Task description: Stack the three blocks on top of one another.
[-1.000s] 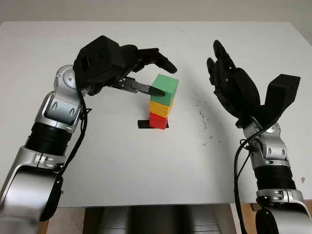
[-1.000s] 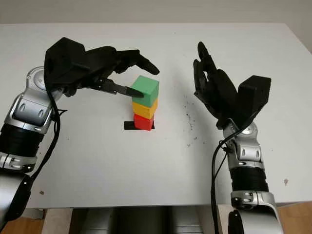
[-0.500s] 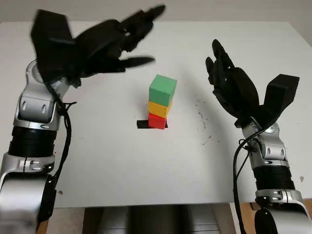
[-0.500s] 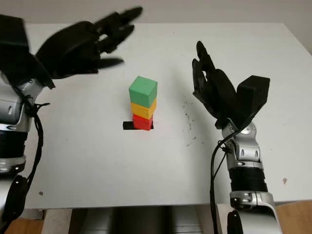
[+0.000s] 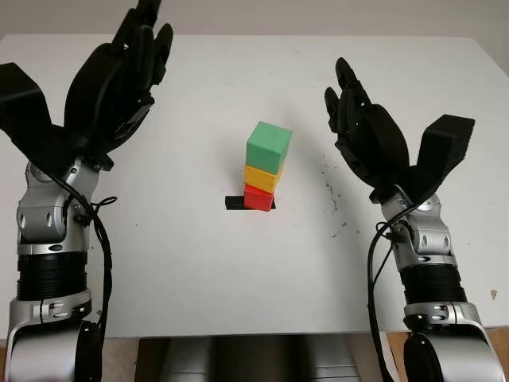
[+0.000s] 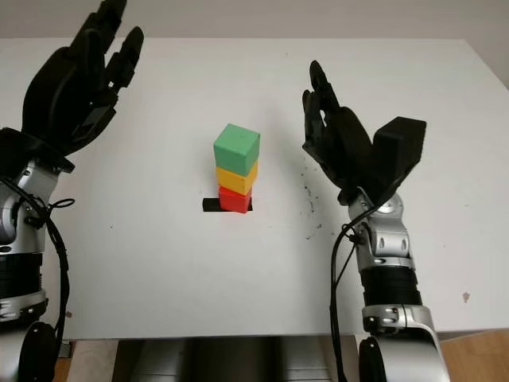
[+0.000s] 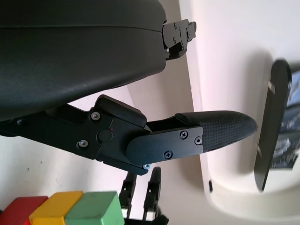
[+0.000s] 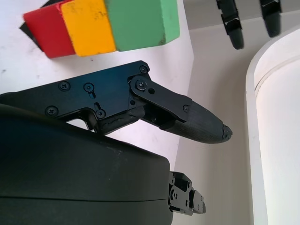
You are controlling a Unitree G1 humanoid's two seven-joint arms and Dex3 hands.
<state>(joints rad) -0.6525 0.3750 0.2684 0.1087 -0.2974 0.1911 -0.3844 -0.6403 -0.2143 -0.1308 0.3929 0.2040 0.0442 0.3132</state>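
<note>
Green block is sitting on the yellow block and red block mid-worktop. Your left robot hand and right robot hand are hanging open, holding nothing, well apart either side. They look light, rigid; pinch flat sides if restacking.

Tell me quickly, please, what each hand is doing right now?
Left hand: open, raised left of the block stack.
Right hand: open, raised right of it.

A white desk spans the scene, with faint dark specks scattered toward its right edge. Beyond the far edge rises a pale wall. Below the near edge sits what may be a grey frame, beside wood-toned floor.
</note>
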